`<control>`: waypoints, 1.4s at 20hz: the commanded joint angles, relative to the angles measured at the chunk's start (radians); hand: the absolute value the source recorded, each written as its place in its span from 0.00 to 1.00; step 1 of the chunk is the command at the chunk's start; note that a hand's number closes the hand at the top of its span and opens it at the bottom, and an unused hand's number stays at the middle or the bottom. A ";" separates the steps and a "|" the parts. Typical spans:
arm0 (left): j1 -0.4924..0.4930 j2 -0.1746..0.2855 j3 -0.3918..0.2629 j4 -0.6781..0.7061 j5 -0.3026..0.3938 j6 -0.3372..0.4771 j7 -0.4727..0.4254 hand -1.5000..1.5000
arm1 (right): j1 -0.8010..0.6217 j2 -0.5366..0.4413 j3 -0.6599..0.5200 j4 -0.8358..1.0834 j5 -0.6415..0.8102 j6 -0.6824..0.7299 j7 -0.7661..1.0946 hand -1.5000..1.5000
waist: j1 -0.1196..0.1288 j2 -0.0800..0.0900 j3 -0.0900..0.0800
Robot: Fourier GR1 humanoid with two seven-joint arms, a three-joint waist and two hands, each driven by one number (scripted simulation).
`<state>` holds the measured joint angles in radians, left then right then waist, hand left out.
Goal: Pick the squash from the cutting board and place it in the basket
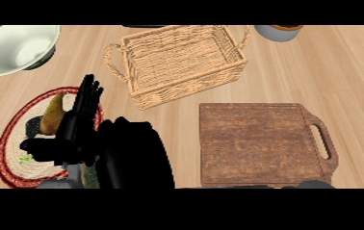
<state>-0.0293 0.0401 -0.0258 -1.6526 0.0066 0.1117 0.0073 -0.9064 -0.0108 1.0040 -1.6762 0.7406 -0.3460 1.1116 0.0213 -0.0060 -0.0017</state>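
Left of basket (186, 86), left hand (78, 123), seemingly open

Basket (186, 87): light wicker, rect., loop handle at each end, set upright and turned slightly, at top centre. Cutting board (252, 145): dark brown stained wood, handle slot on its right side, laid flat at lower right, near the basket but apart. Squash (90, 175): only a dark green sliver is seen at lower left, mostly hidden; ID not certain.
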 commanded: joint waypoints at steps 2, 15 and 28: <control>0.032 0.003 0.000 -0.013 -0.002 -0.004 -0.017 0.50 | -0.115 0.010 -0.084 0.071 -0.014 0.112 0.165 1.00 | -0.006 0.001 0.000; 0.009 0.002 0.010 -0.047 -0.005 0.010 0.039 0.50 | 0.077 0.002 -0.297 0.254 0.039 0.079 -0.213 1.00 | -0.017 0.006 0.002; -0.006 0.022 0.038 -0.017 0.020 -0.031 0.016 0.50 | 0.044 0.009 -0.406 0.501 0.048 0.090 -0.405 1.00 | -0.009 0.007 0.001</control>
<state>-0.0001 0.0504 0.0011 -1.6777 0.0221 0.0900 0.0052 -0.8338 -0.0225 0.5884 -1.2667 0.7875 -0.2082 0.7205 0.0075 0.0007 0.0000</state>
